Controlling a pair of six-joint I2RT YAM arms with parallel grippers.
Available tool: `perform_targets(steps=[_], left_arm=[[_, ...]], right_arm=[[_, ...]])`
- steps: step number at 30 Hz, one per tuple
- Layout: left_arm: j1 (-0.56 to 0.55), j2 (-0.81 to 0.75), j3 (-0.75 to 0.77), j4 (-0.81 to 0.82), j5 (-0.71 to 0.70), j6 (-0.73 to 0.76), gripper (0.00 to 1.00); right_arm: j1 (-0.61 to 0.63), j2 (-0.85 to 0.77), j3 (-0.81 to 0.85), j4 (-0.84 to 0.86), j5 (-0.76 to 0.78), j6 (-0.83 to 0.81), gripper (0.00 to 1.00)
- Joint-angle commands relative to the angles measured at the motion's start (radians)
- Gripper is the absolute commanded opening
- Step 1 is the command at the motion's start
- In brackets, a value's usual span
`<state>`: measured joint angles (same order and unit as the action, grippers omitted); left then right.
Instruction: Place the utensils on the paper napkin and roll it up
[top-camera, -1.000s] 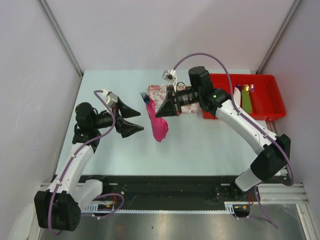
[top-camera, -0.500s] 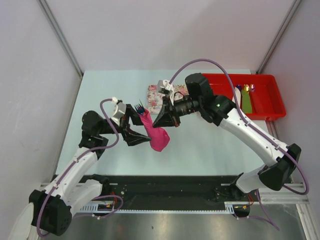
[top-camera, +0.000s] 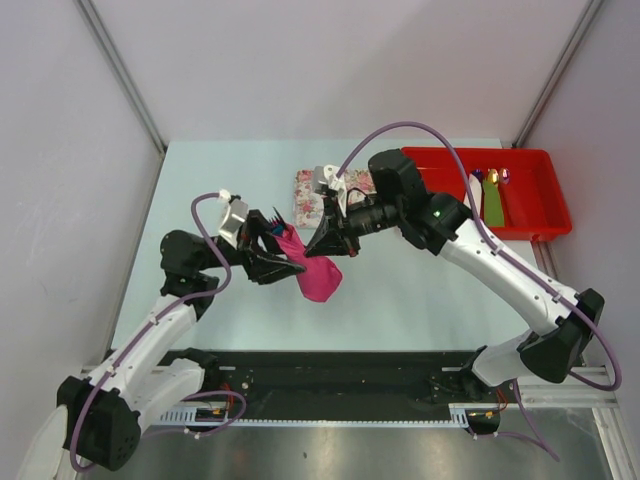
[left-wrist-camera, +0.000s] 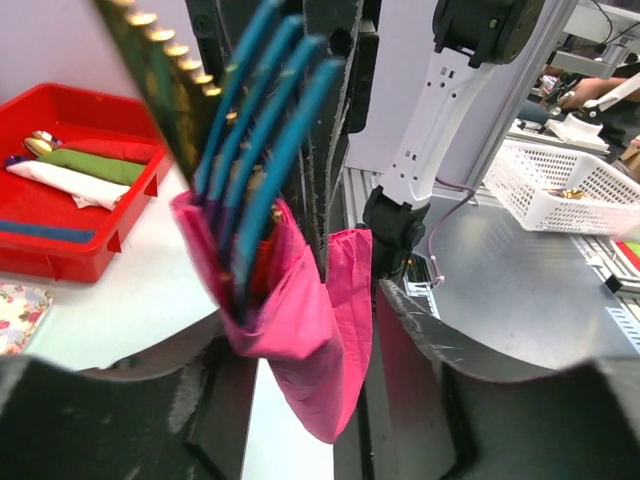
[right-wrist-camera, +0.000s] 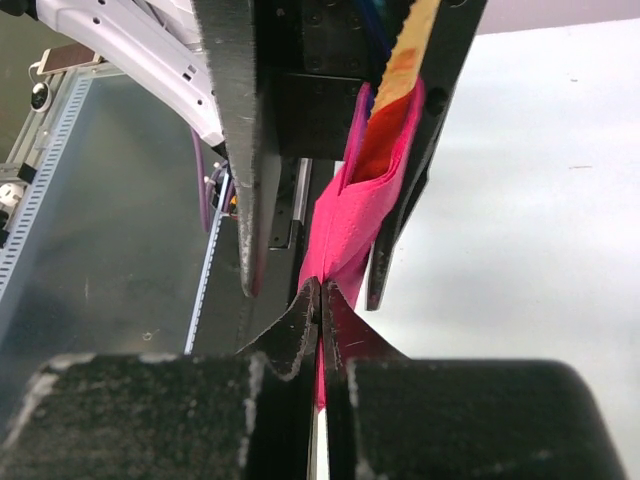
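The pink napkin (top-camera: 318, 272) hangs in the air above the middle of the tabletop (top-camera: 400, 310), folded into a loose pouch. The blue fork (left-wrist-camera: 265, 130) and the gold knife (left-wrist-camera: 165, 70) stand in it, their ends sticking out of the top.

The right gripper (right-wrist-camera: 320, 300) has its jaws closed, pinching a fold of the napkin between the fingertips. The left gripper (left-wrist-camera: 300, 330) comes in from the other side with its jaws apart, straddling the pouch. In the right wrist view one of its fingers lies against the napkin and the other stands clear of it, so it is not clamped on anything.

A flowered napkin (top-camera: 308, 185) lies near the far edge of the tabletop, behind the two grippers. A red bin (top-camera: 540, 215) sits at the far right corner, with rolled bundles (top-camera: 493, 203) in it.
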<state>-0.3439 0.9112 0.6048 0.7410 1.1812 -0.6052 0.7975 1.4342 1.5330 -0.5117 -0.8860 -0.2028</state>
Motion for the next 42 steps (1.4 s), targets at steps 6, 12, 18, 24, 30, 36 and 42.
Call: perform_targets(steps=[6,12,18,24,30,36,42], left_arm=[[-0.007,0.051,0.013,0.084,0.005,-0.050,0.31],[-0.007,0.083,0.061,0.046,-0.015,-0.047,0.05],[0.002,0.091,0.110,-0.128,-0.048,0.042,0.00],[0.037,0.097,0.176,-0.226,-0.074,0.098,0.00],[0.062,0.106,0.197,-0.213,-0.092,0.071,0.00],[0.062,0.098,0.193,-0.172,-0.080,0.032,0.00],[0.062,0.078,0.190,-0.089,-0.042,-0.065,0.00]], right_arm=[[0.006,-0.064,0.009,0.104,0.016,-0.015,0.00],[0.005,-0.069,0.015,0.095,0.019,-0.033,0.00],[-0.038,-0.012,0.087,-0.034,0.026,0.006,0.48],[-0.101,-0.017,0.072,-0.149,0.002,-0.004,0.63],[-0.104,-0.024,0.024,-0.237,0.007,-0.029,0.68],[-0.118,-0.024,-0.034,-0.191,0.027,-0.001,0.38],[-0.159,-0.008,-0.033,-0.169,0.009,-0.035,0.00]])
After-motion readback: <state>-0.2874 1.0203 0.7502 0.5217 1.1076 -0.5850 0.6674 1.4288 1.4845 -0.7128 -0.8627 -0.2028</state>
